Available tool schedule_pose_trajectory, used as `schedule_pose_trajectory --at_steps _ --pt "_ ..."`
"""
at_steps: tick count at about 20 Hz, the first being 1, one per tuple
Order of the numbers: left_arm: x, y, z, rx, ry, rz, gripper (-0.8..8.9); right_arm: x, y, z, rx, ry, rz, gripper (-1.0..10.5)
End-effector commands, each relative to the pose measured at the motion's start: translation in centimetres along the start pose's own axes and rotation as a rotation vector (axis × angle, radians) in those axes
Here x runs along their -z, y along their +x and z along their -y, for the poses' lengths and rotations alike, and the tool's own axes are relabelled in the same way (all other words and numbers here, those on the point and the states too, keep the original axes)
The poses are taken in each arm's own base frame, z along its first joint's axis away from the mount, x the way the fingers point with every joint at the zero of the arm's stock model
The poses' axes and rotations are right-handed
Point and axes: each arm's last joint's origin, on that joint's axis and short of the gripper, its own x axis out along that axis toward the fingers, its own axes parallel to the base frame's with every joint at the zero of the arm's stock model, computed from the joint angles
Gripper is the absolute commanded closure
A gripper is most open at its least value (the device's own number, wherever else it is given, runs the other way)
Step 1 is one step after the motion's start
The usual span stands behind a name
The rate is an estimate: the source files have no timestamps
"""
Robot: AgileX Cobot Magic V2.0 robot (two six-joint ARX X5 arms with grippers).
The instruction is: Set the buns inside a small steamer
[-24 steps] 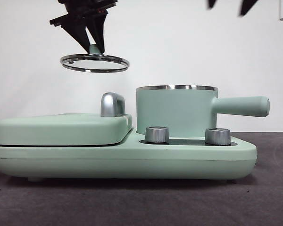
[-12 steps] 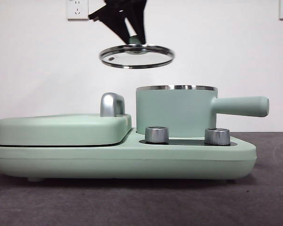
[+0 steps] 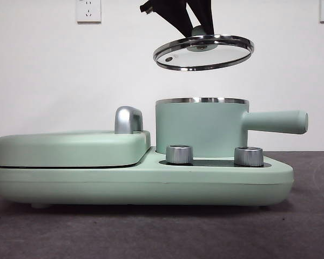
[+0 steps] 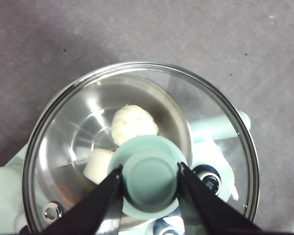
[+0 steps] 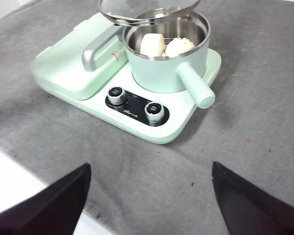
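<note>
The small steamer [image 3: 202, 127] is a mint-green pot with a steel rim and a straight side handle, standing on the right half of the cooker base [image 3: 140, 183]. In the right wrist view both buns lie inside it, the smooth bun [image 5: 152, 44] beside the ridged bun [image 5: 180, 47]. The left wrist view shows them through the glass: ridged bun [image 4: 134, 125], smooth bun [image 4: 99, 165]. My left gripper [image 4: 149, 169] is shut on the green knob [image 4: 151, 178] of the glass lid [image 3: 203, 52], which hangs slightly tilted just above the steamer. My right gripper [image 5: 149, 196] is open, well back from the cooker.
A flat lidded griddle [image 3: 70, 148] with a chrome handle [image 3: 128, 120] fills the left half of the base. Two steel dials [image 3: 179, 154] [image 3: 249, 156] sit in front of the steamer. The steamer's handle [image 3: 275, 122] sticks out to the right. A grey mat [image 5: 264, 98] surrounds the cooker.
My left gripper has carried the lid rightward and a little higher, from above the griddle to above the steamer. The lid now tilts. The right gripper's tips have left the front view.
</note>
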Motion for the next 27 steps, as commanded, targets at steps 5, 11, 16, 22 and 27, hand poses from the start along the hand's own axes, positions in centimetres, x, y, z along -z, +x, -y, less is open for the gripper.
schedule_pose_trajectory --at_steps 5,11,16,22,27 --pt "-0.7 2.0 0.0 0.008 0.011 0.021 7.56 -0.6 -0.2 -0.1 -0.016 -0.006 0.058 4.8" --pt "-0.6 5.1 -1.4 -0.001 -0.011 -0.025 7.56 -0.6 -0.2 -0.1 -0.016 -0.005 0.059 4.8" --pt "-0.6 6.3 -2.1 -0.005 -0.02 -0.035 7.56 -0.6 -0.2 -0.1 -0.016 -0.005 0.059 4.8" --pt "-0.7 6.4 -2.1 -0.006 -0.012 -0.022 7.57 -0.6 -0.2 -0.1 -0.015 -0.005 0.059 4.8" --pt "-0.7 6.6 -2.1 -0.005 0.037 -0.026 7.59 -0.6 -0.2 -0.1 -0.016 -0.005 0.059 4.8"
